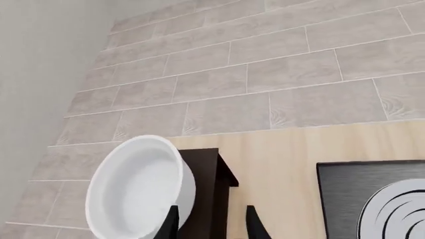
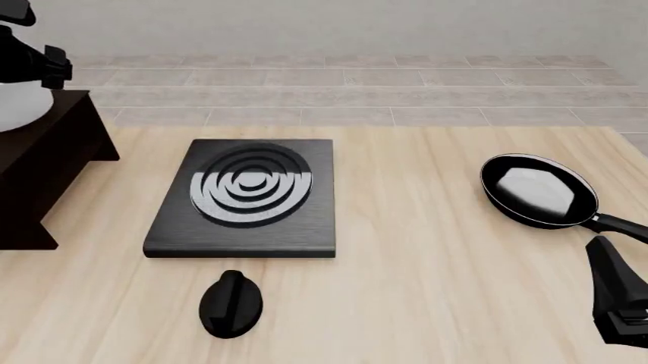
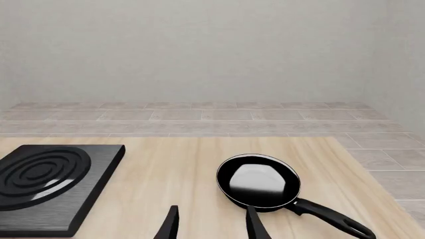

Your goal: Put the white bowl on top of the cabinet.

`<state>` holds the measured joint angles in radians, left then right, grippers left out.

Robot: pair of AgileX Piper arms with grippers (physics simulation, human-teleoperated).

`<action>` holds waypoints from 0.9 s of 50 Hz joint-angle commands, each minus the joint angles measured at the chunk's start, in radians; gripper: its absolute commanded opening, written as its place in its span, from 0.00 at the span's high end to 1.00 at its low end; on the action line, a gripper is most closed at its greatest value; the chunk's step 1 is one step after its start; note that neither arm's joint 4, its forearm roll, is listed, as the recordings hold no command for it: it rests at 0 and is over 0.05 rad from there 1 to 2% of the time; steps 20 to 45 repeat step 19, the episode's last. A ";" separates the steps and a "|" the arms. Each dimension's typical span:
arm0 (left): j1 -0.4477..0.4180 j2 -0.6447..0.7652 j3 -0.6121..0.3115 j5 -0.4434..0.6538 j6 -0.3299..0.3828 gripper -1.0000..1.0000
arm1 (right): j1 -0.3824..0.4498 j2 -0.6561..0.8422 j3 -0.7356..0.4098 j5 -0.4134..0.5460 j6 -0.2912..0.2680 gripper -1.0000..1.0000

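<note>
The white bowl (image 2: 12, 110) sits at the far left on the flat top of the dark brown cabinet (image 2: 45, 163); the frame edge cuts it off. In the left wrist view the bowl (image 1: 136, 189) lies against the cabinet's top (image 1: 214, 189). My left gripper (image 1: 214, 226) is open with its jaws wide apart, one finger in front of the bowl's rim and the other clear of it. Its wrist (image 2: 30, 64) hangs just above the bowl. My right gripper (image 3: 212, 224) is open and empty, low at the front right (image 2: 608, 262).
A black stove plate (image 2: 248, 193) with concentric rings lies mid-table. A black frying pan (image 2: 536, 189) lies at the right, handle toward my right gripper. A small black rounded object (image 2: 231, 303) lies near the front edge. Tiled floor lies beyond the table.
</note>
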<state>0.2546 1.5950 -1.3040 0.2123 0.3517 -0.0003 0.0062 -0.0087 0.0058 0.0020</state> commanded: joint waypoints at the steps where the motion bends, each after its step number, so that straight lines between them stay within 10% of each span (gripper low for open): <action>1: -0.044 -0.134 0.106 -0.045 -0.019 0.00 | 0.000 0.000 0.000 0.000 0.000 0.00; 18: -0.166 -0.368 0.266 -0.062 -0.013 0.00 | 0.000 0.000 0.000 0.000 0.000 0.00; 45: -0.166 -0.368 0.266 -0.062 -0.013 0.00 | 0.000 0.000 0.000 0.000 0.000 0.00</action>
